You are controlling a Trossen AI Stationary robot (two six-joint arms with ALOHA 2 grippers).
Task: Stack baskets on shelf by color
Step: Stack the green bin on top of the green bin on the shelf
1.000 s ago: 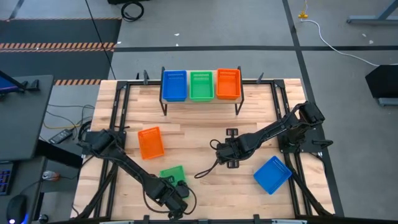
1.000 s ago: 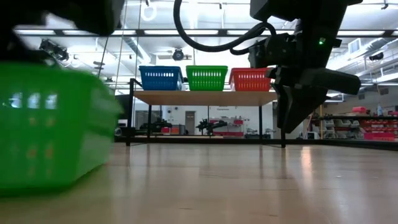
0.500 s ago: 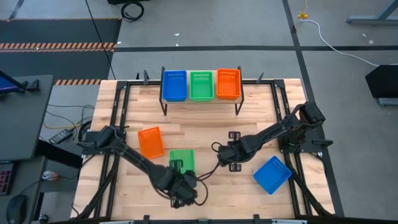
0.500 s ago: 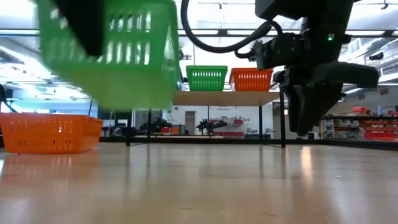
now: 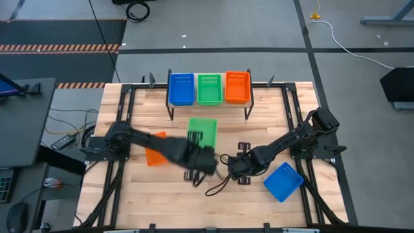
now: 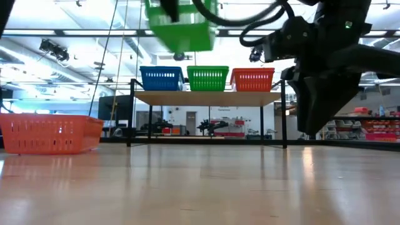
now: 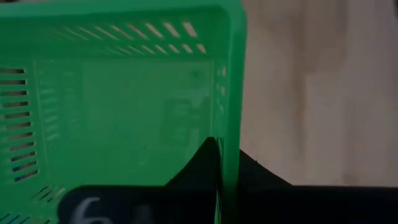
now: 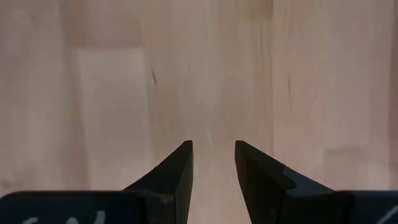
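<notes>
Low view, nearest first: the right gripper [image 6: 322, 103] hangs dark at the right over bare tabletop [image 8: 205, 81], fingers a narrow gap apart w/ nothing between them. An orange basket [image 6: 49, 134] sits on the table at left, nothing seen inside it. A blue basket [image 5: 283, 181] lies angled near the right arm's side, nothing in it.

Mid-table, the left gripper [image 5: 202, 159] is clamped on one rim of a green basket [image 5: 202, 131], held up off the table; a dark finger [image 7: 202, 162] shows inside the wall.

Farthest, the shelf [image 5: 208, 103] carries blue [image 5: 181, 88], green [image 5: 209, 88] and orange [image 5: 237, 87] baskets in a row. Whether each is one basket or a nested stack can't be told.

Judgement: step is carrying green to the middle spot. Best to square the basket w/ the shelved green one, keep it level, lower straight so it nests, then let go.
</notes>
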